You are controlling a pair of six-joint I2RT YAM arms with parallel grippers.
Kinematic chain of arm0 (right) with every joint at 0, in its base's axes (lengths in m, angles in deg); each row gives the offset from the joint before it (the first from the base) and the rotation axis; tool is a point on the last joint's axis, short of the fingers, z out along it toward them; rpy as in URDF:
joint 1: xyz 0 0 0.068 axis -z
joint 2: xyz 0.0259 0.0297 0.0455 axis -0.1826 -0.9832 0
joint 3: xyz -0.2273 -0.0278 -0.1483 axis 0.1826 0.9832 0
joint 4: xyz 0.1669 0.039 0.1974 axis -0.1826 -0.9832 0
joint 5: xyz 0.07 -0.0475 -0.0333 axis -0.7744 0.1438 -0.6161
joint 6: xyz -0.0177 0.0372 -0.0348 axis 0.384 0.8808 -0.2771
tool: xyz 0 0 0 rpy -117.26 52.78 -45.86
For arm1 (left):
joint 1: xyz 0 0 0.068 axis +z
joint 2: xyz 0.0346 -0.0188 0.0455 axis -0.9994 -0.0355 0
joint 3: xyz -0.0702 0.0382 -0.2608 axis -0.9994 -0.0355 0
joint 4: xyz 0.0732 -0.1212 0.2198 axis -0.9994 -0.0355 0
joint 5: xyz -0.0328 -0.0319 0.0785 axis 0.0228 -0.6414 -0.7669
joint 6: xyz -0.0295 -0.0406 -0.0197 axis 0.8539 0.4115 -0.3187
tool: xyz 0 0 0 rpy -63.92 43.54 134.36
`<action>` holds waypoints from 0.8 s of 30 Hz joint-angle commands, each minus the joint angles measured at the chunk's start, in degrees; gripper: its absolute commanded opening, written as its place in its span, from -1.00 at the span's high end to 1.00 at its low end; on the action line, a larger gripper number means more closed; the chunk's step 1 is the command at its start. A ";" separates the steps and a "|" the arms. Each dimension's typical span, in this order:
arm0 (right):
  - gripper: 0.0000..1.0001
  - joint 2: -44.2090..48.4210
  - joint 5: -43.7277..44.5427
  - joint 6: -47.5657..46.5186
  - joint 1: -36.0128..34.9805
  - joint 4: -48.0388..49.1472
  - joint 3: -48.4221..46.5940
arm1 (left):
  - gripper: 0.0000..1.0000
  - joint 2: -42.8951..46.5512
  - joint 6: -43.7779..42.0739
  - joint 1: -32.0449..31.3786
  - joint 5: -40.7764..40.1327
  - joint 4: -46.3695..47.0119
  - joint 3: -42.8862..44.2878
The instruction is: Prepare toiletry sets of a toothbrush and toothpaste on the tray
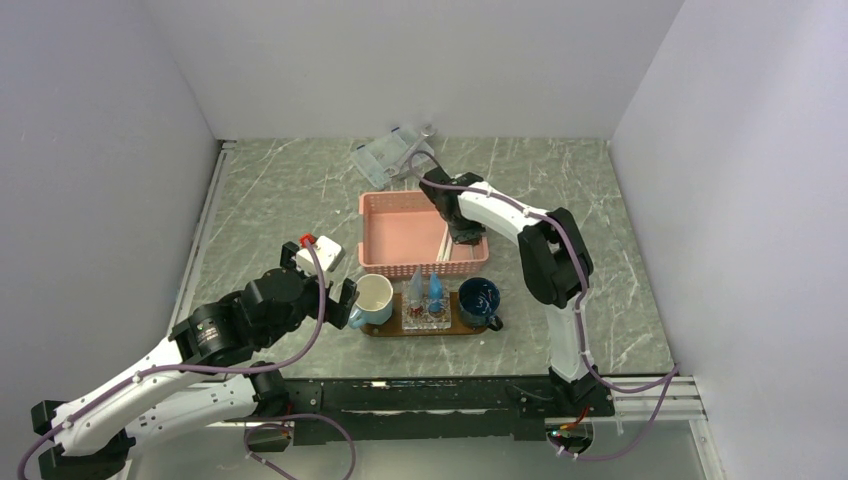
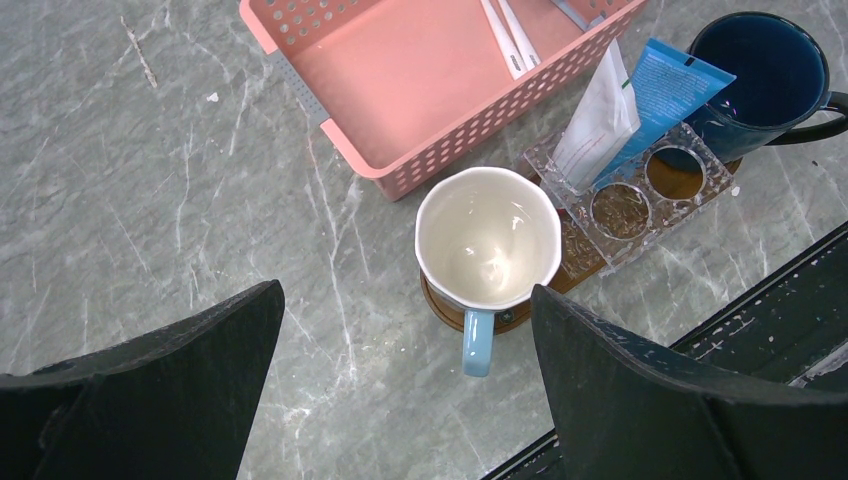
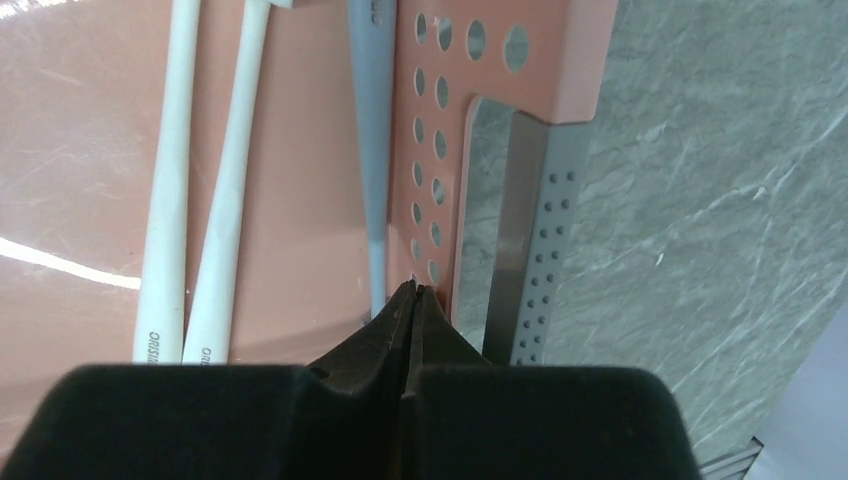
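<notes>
- Left wrist: the left jaws fill the foreground, black fingers (image 2: 150,385) spread wide and released, gripping nothing.
- Beyond their gap a white mug (image 2: 488,238) stands on one end of the tray (image 2: 445,308).
- To the right of the gap, a clear holder (image 2: 650,195) on the tray carries the pale toothpaste (image 2: 600,120) and the blue toothpaste (image 2: 668,95). A dark blue mug (image 2: 765,70) stands beyond.
- Right wrist: the right jaws are clenched tip to tip inside the pink basket (image 3: 300,150), with nothing visible between them.
- A grey toothbrush (image 3: 372,150) ends just left of the tips, with two white toothbrushes (image 3: 165,200) farther left.
- Top: the tray lies on the tabletop (image 1: 280,200) between both jaws.
</notes>
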 commanded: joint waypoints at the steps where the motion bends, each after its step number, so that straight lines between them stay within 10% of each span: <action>1: 1.00 -0.71 3.50 0.45 -0.44 -0.84 1.54 | -0.99 -0.01 -0.83 0.24 -0.80 1.84 -0.04; 24: 1.00 2.88 -13.93 -0.44 -0.83 9.92 7.09 | -0.99 -0.58 -0.91 0.30 -0.94 1.84 -0.04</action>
